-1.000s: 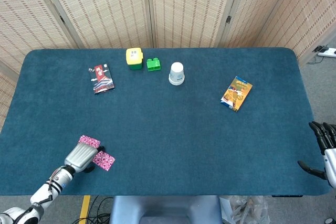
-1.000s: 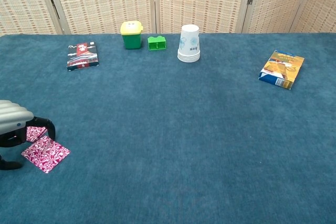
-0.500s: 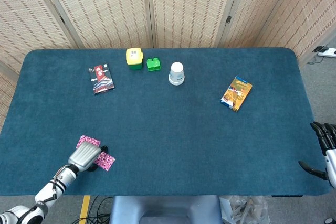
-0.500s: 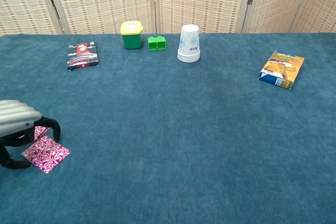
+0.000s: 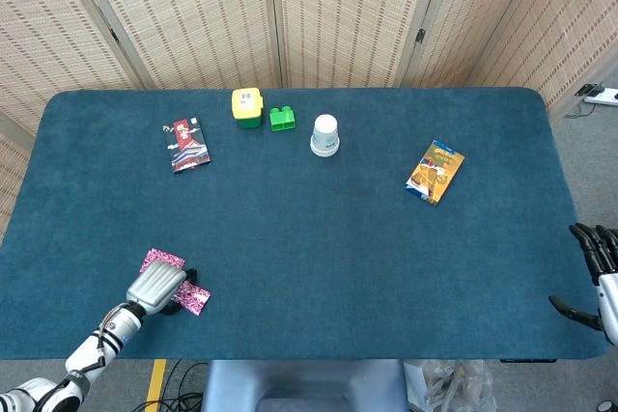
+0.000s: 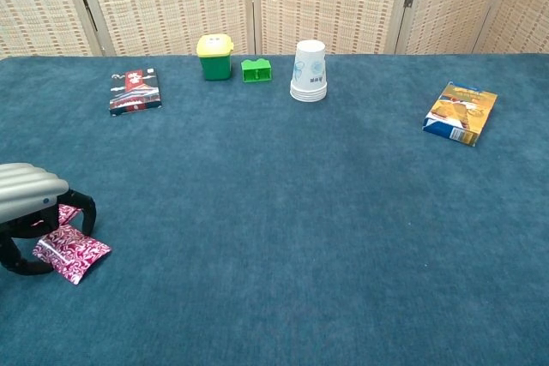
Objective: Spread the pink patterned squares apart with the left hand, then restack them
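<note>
The pink squares (image 6: 72, 251) lie near the table's (image 5: 319, 238) front left corner, one pinched and lifted slightly off the cloth by the left hand (image 6: 33, 216), whose dark fingers (image 6: 86, 212) curl down around it, the other half hidden beneath the hand. The right hand (image 5: 597, 282) hangs off the front right corner, fingers apart, holding nothing. Along the far edge stand a red packet (image 5: 186, 144), yellow bin (image 5: 247, 107), green block (image 5: 282, 119) and cups (image 5: 325, 135), with a snack box (image 5: 435, 172) toward the right edge, all well apart from the squares.
</note>
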Controlling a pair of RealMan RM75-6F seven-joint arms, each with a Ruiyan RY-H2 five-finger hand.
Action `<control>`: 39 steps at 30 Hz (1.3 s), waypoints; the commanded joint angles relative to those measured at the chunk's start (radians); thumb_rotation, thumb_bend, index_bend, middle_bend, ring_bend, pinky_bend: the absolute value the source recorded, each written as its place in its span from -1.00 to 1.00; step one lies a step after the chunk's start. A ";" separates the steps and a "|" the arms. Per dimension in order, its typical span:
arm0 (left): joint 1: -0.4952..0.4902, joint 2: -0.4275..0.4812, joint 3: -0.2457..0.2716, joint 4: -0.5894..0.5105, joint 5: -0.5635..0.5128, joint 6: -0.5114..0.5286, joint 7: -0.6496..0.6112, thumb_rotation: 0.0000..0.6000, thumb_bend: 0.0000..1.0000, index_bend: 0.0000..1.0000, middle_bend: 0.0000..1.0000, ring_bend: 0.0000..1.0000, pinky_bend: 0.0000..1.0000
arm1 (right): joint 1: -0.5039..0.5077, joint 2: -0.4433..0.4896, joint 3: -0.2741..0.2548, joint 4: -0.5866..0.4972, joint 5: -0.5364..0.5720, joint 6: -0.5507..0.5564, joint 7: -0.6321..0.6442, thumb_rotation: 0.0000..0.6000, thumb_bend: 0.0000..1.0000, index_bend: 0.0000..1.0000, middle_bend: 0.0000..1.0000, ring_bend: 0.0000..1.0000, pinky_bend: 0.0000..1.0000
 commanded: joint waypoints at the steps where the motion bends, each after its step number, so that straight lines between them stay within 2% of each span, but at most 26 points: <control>1: -0.001 0.007 0.000 -0.007 0.001 -0.001 0.001 1.00 -0.50 -0.12 0.94 0.73 1.00 | 0.000 0.001 0.000 -0.001 0.000 0.001 -0.001 1.00 -0.82 -1.00 -0.75 -0.99 -0.86; 9: -0.006 0.067 -0.003 -0.067 0.011 0.008 0.010 1.00 -0.50 -0.13 0.94 0.73 1.00 | -0.002 0.001 0.000 -0.003 -0.001 0.004 -0.004 1.00 -0.82 -1.00 -0.75 -1.00 -0.86; 15: -0.020 0.112 -0.030 -0.082 -0.015 0.003 0.000 1.00 -0.50 -0.14 0.94 0.73 1.00 | -0.001 0.000 0.000 -0.002 -0.001 0.002 -0.003 1.00 -0.82 -1.00 -0.75 -1.00 -0.86; 22: -0.059 0.095 -0.066 0.006 -0.060 -0.050 -0.008 1.00 -0.50 -0.18 0.94 0.73 1.00 | -0.003 0.001 -0.001 -0.004 -0.003 0.005 -0.004 1.00 -0.82 -1.00 -0.75 -1.00 -0.86; 30: -0.074 0.057 -0.076 0.105 -0.103 -0.091 -0.027 1.00 -0.50 -0.21 0.94 0.73 1.00 | -0.009 0.005 -0.002 -0.011 -0.001 0.013 -0.010 1.00 -0.82 -1.00 -0.75 -1.00 -0.86; 39: -0.065 0.056 -0.067 0.125 -0.137 -0.102 -0.026 1.00 -0.50 -0.22 0.94 0.73 1.00 | -0.003 0.006 -0.001 -0.019 -0.002 0.003 -0.021 1.00 -0.82 -1.00 -0.75 -0.99 -0.86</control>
